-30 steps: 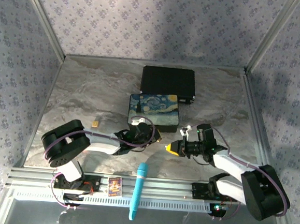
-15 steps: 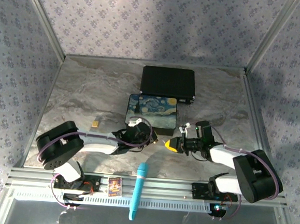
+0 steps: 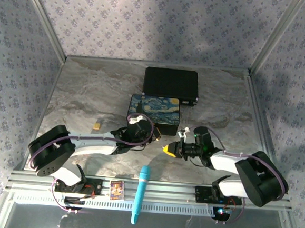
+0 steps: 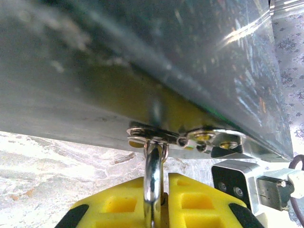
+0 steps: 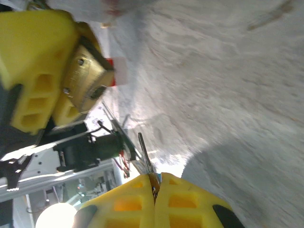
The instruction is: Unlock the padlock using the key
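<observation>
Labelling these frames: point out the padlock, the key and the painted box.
padlock [image 5: 85, 85]: right wrist view, brass body.
key [image 5: 145, 154]: right wrist view, silvery blade.
painted box [image 3: 157, 110]: top view, lid centre.

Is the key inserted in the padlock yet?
Not in: the key, pinched by the right gripper, sits apart from the padlock.

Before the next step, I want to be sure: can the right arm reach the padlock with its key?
Probably yes: the left gripper holds the padlock facing the key in the right gripper, with nothing between them.

Overhead rear view, close wrist views sharing padlock [image 5: 88, 80]
</observation>
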Robot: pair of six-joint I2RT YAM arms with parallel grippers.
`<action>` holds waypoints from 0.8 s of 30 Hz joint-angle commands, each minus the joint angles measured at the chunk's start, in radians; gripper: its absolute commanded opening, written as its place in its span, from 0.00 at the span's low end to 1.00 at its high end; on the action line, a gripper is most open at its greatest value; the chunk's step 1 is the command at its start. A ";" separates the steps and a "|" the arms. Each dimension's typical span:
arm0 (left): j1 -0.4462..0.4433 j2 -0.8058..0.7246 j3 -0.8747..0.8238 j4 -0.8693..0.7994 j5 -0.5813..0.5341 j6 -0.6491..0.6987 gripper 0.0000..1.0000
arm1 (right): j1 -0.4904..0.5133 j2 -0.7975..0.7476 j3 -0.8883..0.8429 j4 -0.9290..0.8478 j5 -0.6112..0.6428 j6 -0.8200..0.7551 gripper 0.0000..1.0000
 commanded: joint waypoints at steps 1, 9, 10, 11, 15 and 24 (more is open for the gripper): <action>0.002 -0.021 0.019 0.057 -0.020 -0.011 0.00 | 0.001 0.065 -0.025 0.223 0.046 0.110 0.00; 0.005 -0.009 0.009 0.096 0.013 -0.032 0.00 | -0.003 0.122 -0.005 0.321 0.023 0.124 0.00; 0.005 -0.009 0.003 0.099 0.011 -0.038 0.00 | -0.014 0.114 -0.008 0.305 0.015 0.115 0.00; 0.005 -0.010 -0.001 0.105 0.011 -0.041 0.00 | -0.019 0.101 -0.009 0.285 0.010 0.102 0.00; 0.005 -0.007 0.001 0.117 0.020 -0.057 0.00 | -0.022 0.076 -0.004 0.237 0.000 0.079 0.00; 0.004 -0.010 -0.008 0.133 0.017 -0.071 0.00 | -0.046 0.049 0.001 0.234 -0.012 0.080 0.00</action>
